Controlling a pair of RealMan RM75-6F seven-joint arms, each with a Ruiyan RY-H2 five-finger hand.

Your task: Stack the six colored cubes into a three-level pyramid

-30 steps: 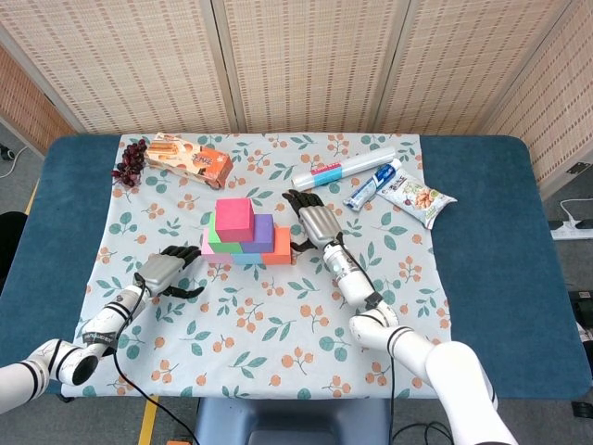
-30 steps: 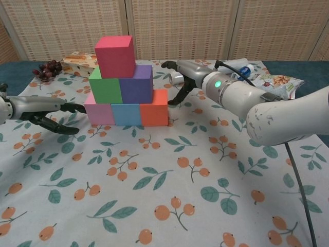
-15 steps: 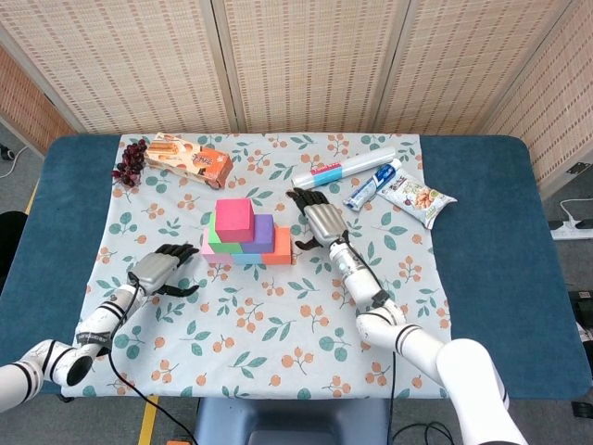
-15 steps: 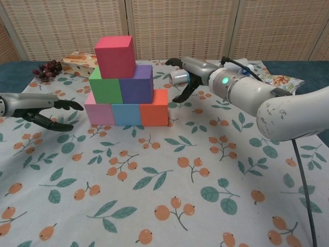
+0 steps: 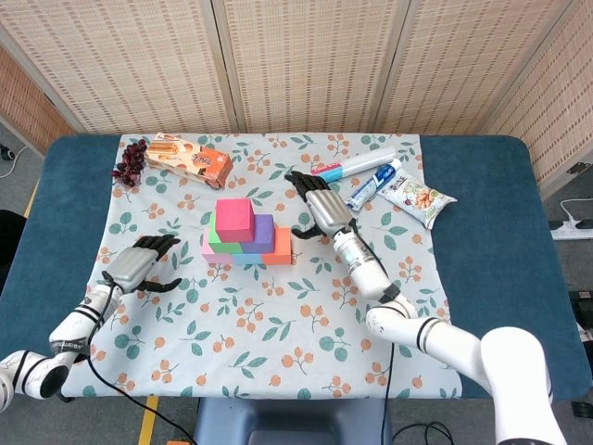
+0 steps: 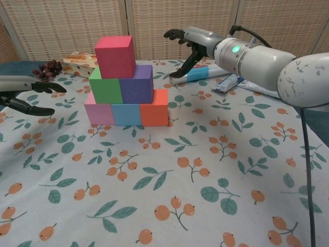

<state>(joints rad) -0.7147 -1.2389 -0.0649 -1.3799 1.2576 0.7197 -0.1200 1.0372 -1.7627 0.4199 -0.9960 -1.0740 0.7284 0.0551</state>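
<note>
Right hand [image 6: 194, 39] raised beside the pyramid [image 6: 126, 82], fingers spread, holding nothing; left hand [image 5: 135, 263] likewise spread and apart, well to the other side. Stacking apparently complete (three, two, one). Next: withdrawal without brushing the pink top cube [image 5: 234, 219]. Centred on the floral cloth [image 5: 278, 324]; edges flush, upright.

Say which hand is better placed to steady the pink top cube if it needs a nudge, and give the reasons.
Right, probably. The right hand hangs open near the height of the pink top cube, just beside the pyramid. The left hand is open too, but lower and farther off.
</note>
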